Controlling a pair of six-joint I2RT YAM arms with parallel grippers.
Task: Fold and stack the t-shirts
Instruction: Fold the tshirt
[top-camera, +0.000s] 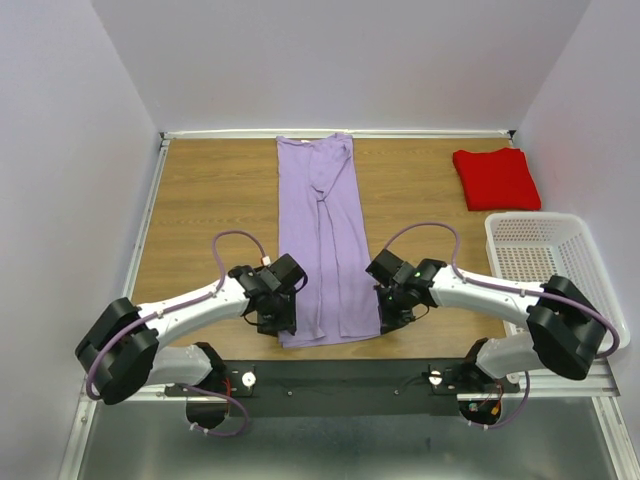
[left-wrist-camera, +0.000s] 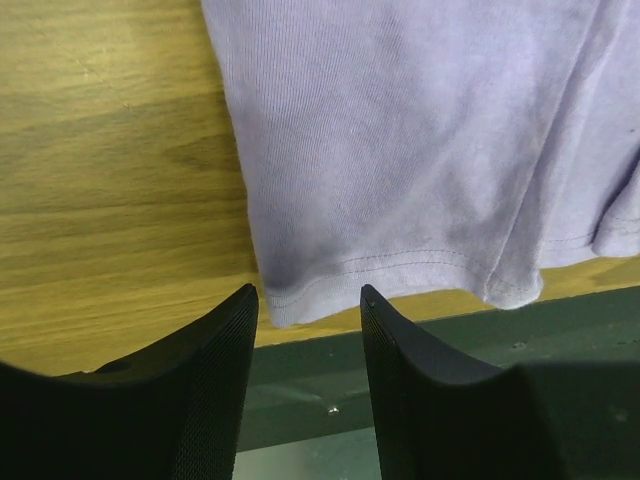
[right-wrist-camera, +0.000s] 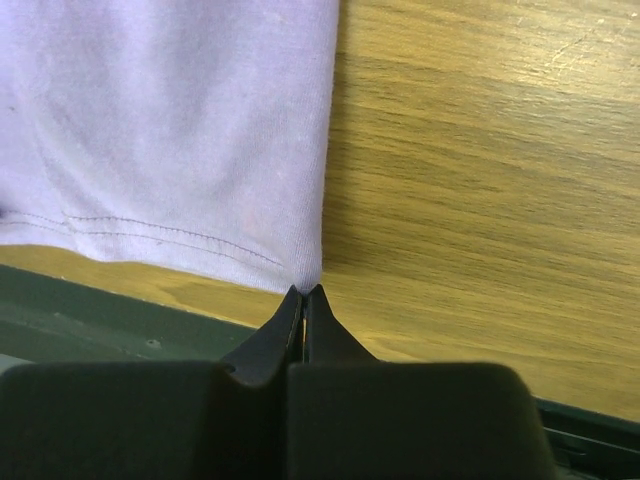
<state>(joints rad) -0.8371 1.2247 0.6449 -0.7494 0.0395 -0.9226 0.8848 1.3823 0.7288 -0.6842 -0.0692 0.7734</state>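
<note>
The lavender t-shirt (top-camera: 322, 240) lies as a long narrow strip down the middle of the table, hem toward me. The red t-shirt (top-camera: 496, 178) sits folded at the back right. My left gripper (top-camera: 280, 322) is at the hem's near left corner. In the left wrist view the left gripper (left-wrist-camera: 308, 300) is open, its tips either side of that corner of the lavender cloth (left-wrist-camera: 430, 150). My right gripper (top-camera: 392, 318) is at the near right corner. In the right wrist view the right gripper (right-wrist-camera: 305, 292) is shut, its tips pinching the very corner of the lavender hem (right-wrist-camera: 170, 130).
A white perforated basket (top-camera: 535, 217) stands at the right edge, just behind my right arm. Bare wooden table (top-camera: 210, 200) spreads left of the strip. White walls close in the back and both sides. The dark mounting rail (top-camera: 340, 378) runs along the near edge.
</note>
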